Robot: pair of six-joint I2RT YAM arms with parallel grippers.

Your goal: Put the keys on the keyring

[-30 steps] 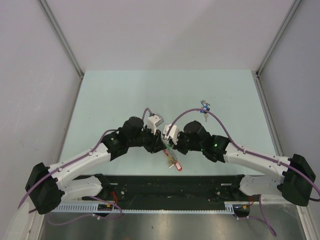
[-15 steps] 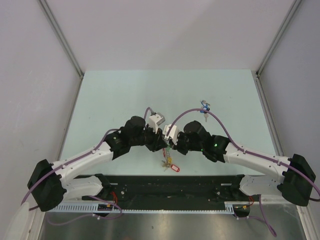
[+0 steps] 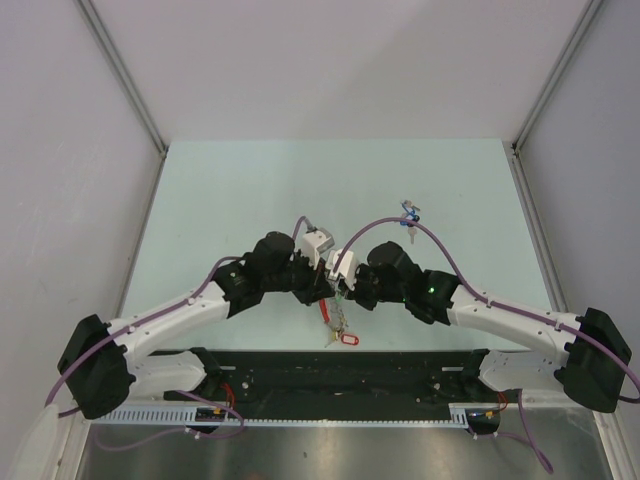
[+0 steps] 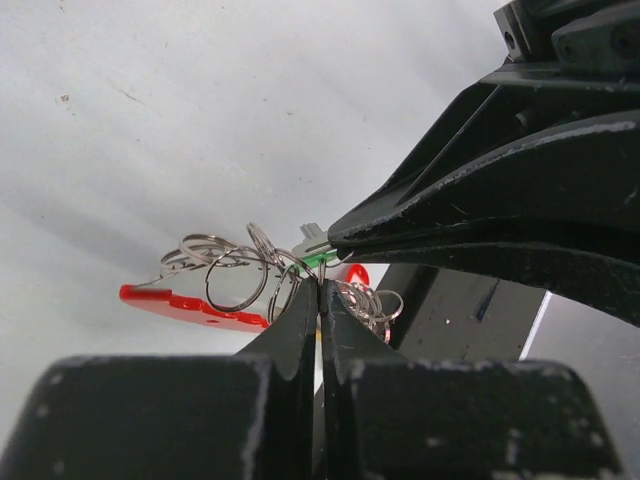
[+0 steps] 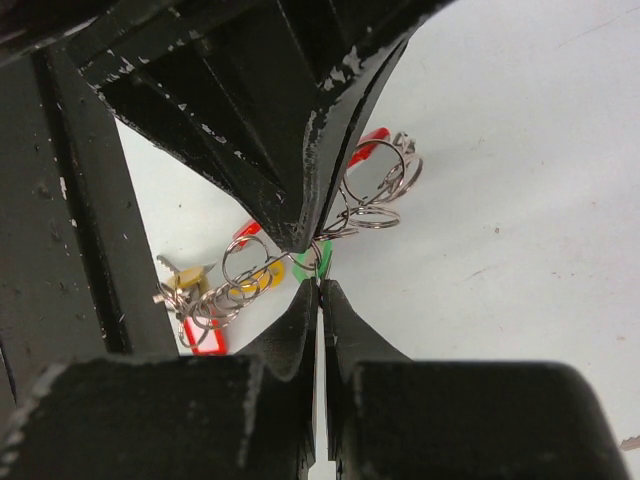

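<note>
Left gripper (image 4: 319,292) clamps narrow on a ring of the keyring (image 4: 272,272), centre frame; right gripper (image 5: 318,290) clamps narrow on the green-headed key (image 5: 308,265).

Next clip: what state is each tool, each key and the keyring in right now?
left tool: shut on the keyring.
right tool: shut on the green key.
green key: pinched against the keyring; threading unclear.
blue key: loose on the table, apart.
keyring: gripped at one ring.

Keyring (image 3: 338,328) hangs (apparently) above the table (image 3: 250,190), near its front edge.
</note>
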